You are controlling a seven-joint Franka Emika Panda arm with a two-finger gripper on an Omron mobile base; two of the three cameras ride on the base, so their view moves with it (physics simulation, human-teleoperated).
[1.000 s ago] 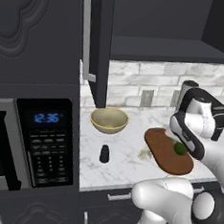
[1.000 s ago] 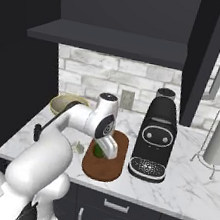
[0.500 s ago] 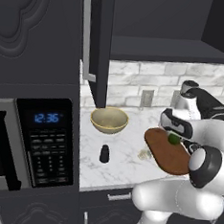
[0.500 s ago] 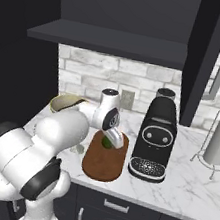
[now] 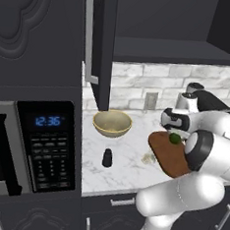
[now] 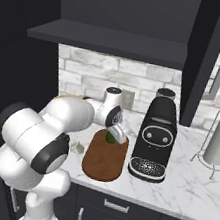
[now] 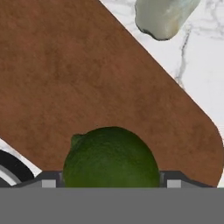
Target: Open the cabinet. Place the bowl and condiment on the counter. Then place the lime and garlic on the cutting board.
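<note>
Jaws stand apart either side of the lime point(image 7: 111, 156), their tips cut off; contact unclear. Lime sits over the cutting board point(image 7: 87, 78); garlic point(image 7: 162, 17) partly cropped on the counter point(image 7: 205, 65).

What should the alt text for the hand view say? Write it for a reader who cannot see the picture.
A glossy green lime sits between the gripper tips, low in the frame, over a reddish-brown cutting board. Past the board's long straight edge, a pale garlic bulb lies on the white marble counter.
</note>
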